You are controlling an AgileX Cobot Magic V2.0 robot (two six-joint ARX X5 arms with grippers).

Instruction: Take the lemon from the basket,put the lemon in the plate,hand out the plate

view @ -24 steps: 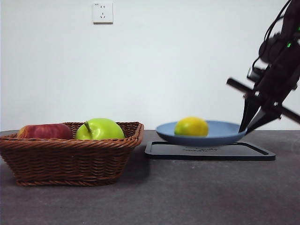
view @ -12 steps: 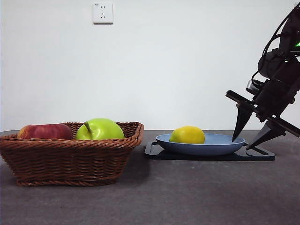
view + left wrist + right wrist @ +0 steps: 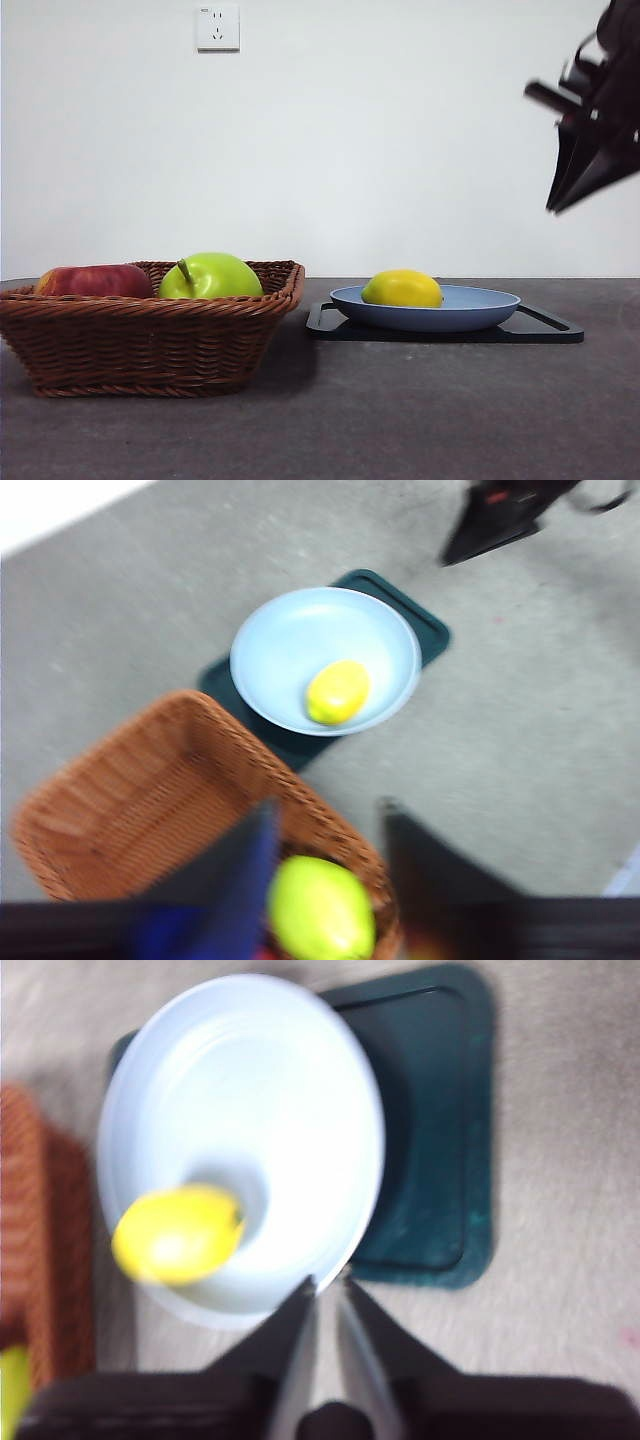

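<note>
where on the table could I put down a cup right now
Bare tabletop lies in front of the black tray and the plate, also beyond the tray's outer end. It is crowded between the basket and the tray, which nearly meet.

The basket (image 3: 150, 335) is brown woven wicker, rough and ribbed. The lemon (image 3: 402, 288) has smooth, faintly glossy yellow skin. The plate (image 3: 480, 305) looks matt light blue, the tray (image 3: 545, 328) beneath it matt black, the table (image 3: 420, 410) dull grey and grainy.
</note>
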